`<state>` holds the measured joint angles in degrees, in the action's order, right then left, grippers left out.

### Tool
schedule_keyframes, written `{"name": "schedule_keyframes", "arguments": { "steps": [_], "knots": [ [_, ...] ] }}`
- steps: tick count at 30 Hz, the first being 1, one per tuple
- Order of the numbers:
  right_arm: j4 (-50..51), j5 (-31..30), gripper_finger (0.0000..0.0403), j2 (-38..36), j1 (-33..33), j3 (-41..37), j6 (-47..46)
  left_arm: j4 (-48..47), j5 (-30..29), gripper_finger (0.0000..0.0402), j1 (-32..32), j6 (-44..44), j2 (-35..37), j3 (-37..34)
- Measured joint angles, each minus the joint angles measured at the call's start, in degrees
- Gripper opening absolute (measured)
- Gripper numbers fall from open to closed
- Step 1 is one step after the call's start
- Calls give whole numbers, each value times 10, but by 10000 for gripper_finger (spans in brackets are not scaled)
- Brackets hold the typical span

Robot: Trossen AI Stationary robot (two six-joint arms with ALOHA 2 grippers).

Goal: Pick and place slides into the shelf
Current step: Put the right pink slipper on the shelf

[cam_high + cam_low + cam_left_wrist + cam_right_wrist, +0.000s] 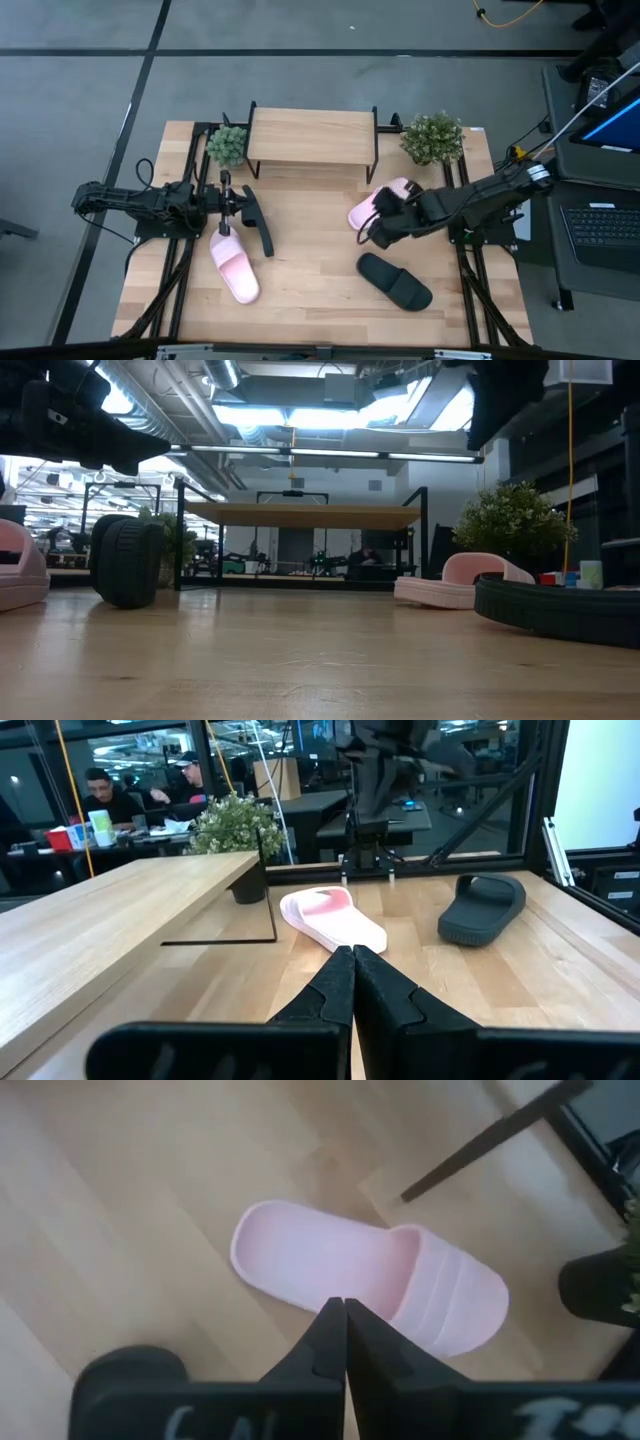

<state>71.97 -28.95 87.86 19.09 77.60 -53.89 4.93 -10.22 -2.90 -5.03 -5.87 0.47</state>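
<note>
While nothing has made it onto the shelf [310, 136] yet, all four slides are scattered on the table [310, 300] in front of it, so the job looks barely started to me. Going from the left: the left gripper [227, 205] sits near the left plant [227, 144] with its fingers clenched together on nothing, pointing across the table, more waiting than working I'd guess. Just below it in the high view lies a pink slide [235, 268] flat on the wood, and right beside that a black slide [256, 218] looks tipped up on its side, which could make it awkward to grab. The shelf stands at the back middle, its plank top bare. Over on the right, the right gripper [385, 222] hangs right above the second pink slide [372, 207], fingers pinched shut and empty too; from its wrist camera that slide is directly under the tips, so it's probably lining up for a grab and will need to open first. Last black slide [395, 281] lies flat nearer the front right, well apart from the shelf.
</note>
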Motion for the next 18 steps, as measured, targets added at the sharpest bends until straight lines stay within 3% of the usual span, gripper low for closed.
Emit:
{"name": "schedule_keyframes", "arguments": {
  "steps": [8, 18],
  "knots": [
    [38, 6, 14, 74, -4, 2, -71, 0, 0, 0, 0, 0, 0, 0],
    [39, 4, 44, 104, -25, 2, -44, 0, 0, 0, 0, 0, 0, 0]
  ]
}}
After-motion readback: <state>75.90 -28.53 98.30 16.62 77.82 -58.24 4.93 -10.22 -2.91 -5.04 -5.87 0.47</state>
